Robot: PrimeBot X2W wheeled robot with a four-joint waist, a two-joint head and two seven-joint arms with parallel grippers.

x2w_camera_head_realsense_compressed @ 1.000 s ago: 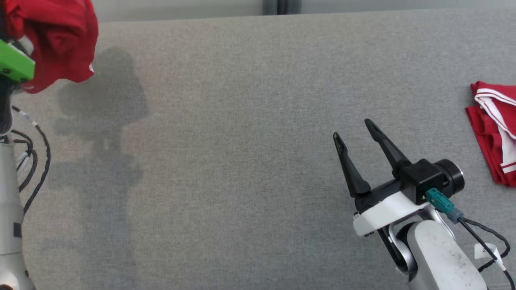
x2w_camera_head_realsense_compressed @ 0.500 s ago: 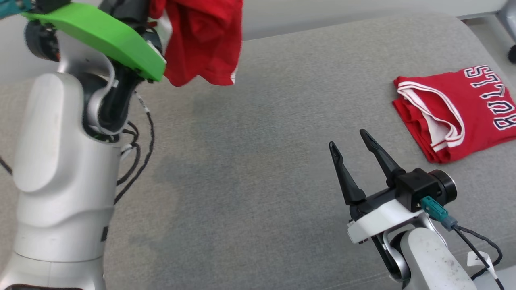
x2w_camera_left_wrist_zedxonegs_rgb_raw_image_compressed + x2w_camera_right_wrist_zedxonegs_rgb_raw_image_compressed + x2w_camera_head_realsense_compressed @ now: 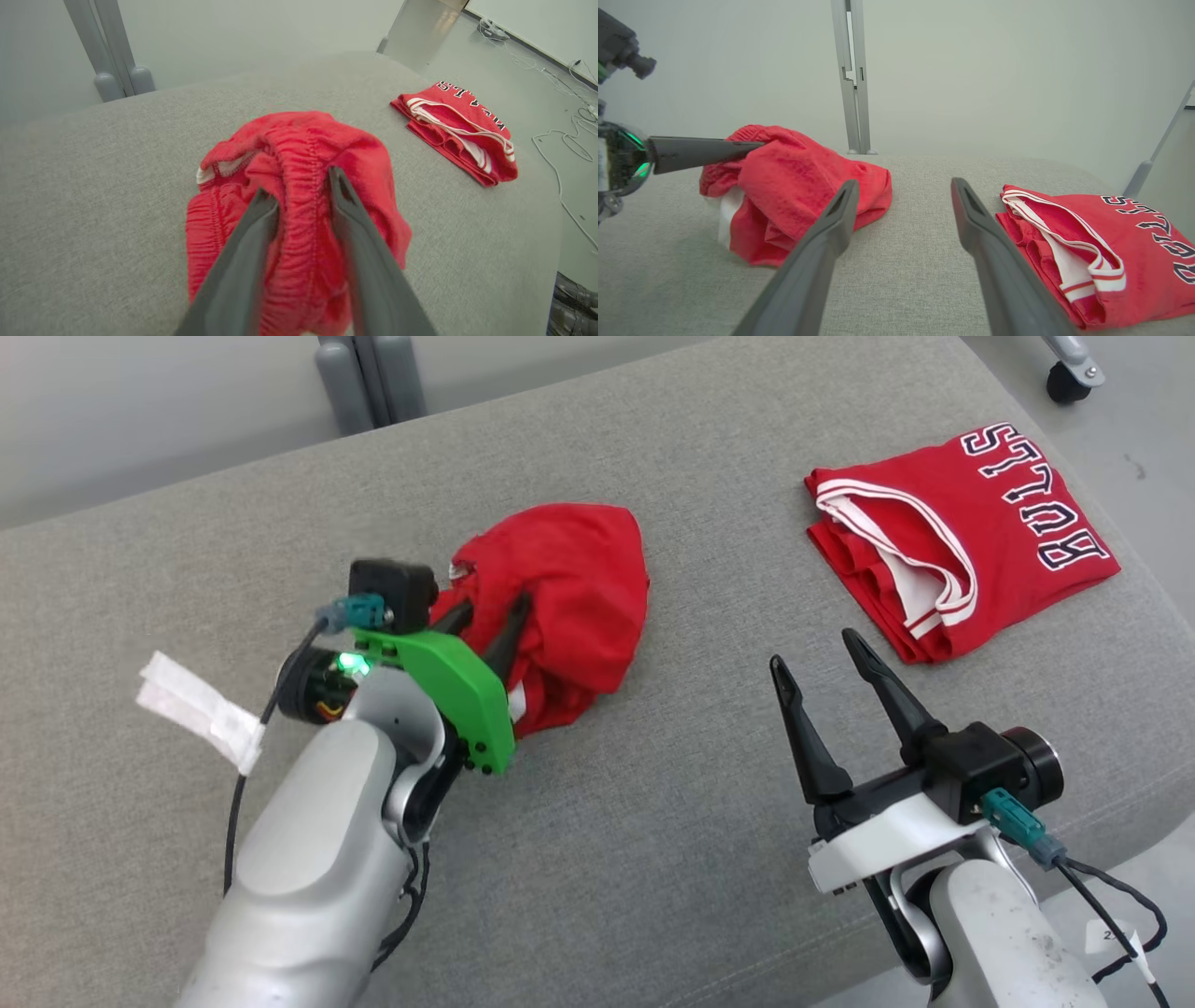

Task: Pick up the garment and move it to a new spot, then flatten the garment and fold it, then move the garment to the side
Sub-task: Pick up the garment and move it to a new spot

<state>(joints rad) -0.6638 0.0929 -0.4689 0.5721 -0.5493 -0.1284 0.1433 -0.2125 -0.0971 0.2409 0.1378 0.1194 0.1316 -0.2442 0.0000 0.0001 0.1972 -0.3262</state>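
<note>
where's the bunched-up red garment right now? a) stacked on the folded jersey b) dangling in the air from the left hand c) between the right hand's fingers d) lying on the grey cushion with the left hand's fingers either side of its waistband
D: the red garment rests on the grey cushion, a ridge of its elastic waistband between the fingers of the left hand.

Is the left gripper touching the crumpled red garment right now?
Touching. In the left wrist view, a ridge of the crumpled red garment fills the gap between the fingers of the left gripper.
</note>
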